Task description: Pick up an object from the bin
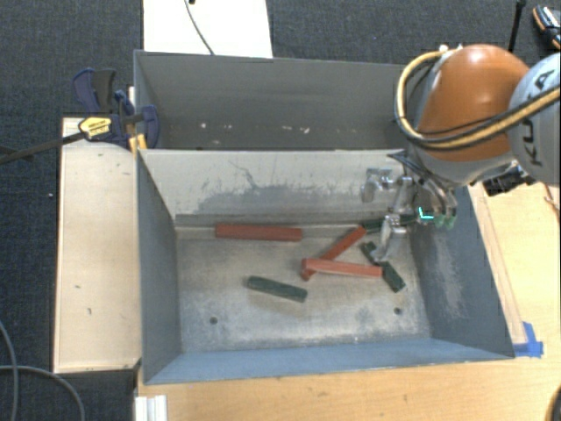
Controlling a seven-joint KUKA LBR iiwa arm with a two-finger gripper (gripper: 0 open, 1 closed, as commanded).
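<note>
My gripper (384, 240) hangs low at the right end of the bin floor. Just under it lies a small dark green block (391, 276), tilted and partly hidden by the gripper. Left of the gripper, a red-brown bar (347, 242) leans diagonally, its lower end tucked under a second red-brown bar (344, 269) that lies nearly flat. The view does not show anything held in the gripper.
A third red-brown bar (259, 231) lies along the back of the floor at centre left. A dark green block (276, 288) lies apart at front centre. The bin's sloped right wall stands close beside the gripper.
</note>
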